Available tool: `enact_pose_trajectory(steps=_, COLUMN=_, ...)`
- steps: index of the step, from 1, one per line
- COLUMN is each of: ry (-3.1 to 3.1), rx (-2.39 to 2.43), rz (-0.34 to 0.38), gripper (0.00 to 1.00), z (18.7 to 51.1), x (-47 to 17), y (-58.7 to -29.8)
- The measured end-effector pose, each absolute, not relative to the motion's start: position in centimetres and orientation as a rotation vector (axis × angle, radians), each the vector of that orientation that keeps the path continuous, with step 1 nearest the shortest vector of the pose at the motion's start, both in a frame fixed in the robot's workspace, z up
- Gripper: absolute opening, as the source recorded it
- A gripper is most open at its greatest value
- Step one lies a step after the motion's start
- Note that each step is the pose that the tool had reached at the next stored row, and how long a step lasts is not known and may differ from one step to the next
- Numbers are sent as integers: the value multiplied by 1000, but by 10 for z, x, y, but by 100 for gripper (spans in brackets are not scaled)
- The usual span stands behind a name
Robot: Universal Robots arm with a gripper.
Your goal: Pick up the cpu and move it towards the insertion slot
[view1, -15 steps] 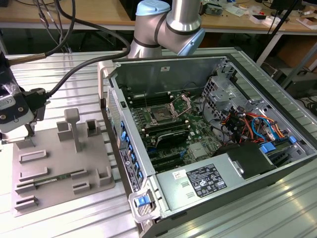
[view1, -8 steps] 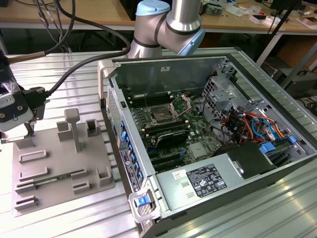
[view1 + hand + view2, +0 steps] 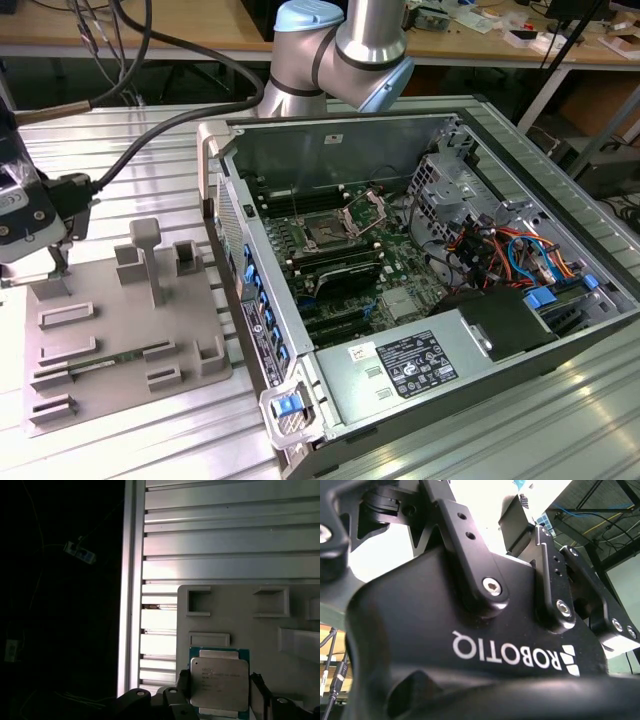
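Cpu (image 3: 218,682): square, silvery lid, green rim, face up over grey tray (image 3: 235,610). Insertion slot (image 3: 325,236): square socket, dark centre, silver bracket, on green board (image 3: 397,257).

Silver arm (image 3: 372,35), pale-blue joint caps (image 3: 300,20) — black tool (image 3: 520,580), silver screws (image 3: 491,586), white lettering (image 3: 505,652), perhaps sleeved cable (image 3: 165,128).

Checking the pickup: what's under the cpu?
The grey tray lies under the cpu, raised blocks showing beyond it. The cpu covers the patch directly beneath, so contact or a gap there cannot be seen.
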State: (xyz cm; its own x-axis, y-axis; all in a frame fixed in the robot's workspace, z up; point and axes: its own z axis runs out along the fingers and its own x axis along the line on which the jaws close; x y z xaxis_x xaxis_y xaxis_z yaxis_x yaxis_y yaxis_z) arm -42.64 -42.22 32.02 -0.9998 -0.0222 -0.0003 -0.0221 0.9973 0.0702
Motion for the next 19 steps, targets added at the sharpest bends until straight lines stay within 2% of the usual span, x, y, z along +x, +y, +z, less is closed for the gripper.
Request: enact_pose_trajectory(steps=19, ry=-3139, rx=35, rz=-111, gripper=55, z=327, x=-426, y=-422)
